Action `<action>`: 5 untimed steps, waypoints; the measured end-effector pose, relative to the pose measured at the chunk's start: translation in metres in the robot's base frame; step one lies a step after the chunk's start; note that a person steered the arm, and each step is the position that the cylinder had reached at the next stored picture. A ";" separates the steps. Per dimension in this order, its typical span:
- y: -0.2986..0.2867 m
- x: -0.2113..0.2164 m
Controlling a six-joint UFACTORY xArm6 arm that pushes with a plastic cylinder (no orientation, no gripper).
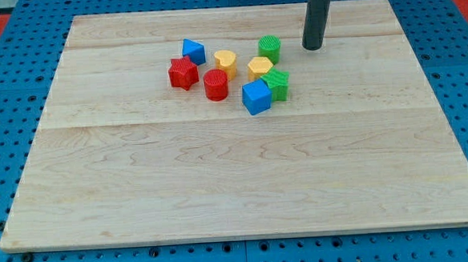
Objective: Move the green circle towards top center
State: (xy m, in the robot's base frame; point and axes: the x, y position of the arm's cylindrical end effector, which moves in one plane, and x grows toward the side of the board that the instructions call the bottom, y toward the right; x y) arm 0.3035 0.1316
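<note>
- Gripper: none on this arm, so no spread or pinch to tell; it ends in a dark rod whose lower end, my tip (313, 47), rests on the worktop (221, 188) near the view's top, right of centre
- Green circle (269, 48) sits just to the view's left of my tip, apart from it with a small gap
- Yellow block (259, 67), a flat many-sided shape, lies just below the green circle
- Green star (278, 84) is below that, touching the blue cube (256, 97) at its left
- Yellow heart (226, 62) sits left of the yellow block
- Red cylinder (215, 84) stands just below the heart
- Red star (183, 73) is left of the cylinder
- Blue block (194, 51), shape unclear, is just above the red star
</note>
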 end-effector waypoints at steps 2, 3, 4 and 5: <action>0.026 0.073; 0.026 0.136; 0.005 0.136; -0.019 0.135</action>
State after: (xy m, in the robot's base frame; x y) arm 0.4388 0.1122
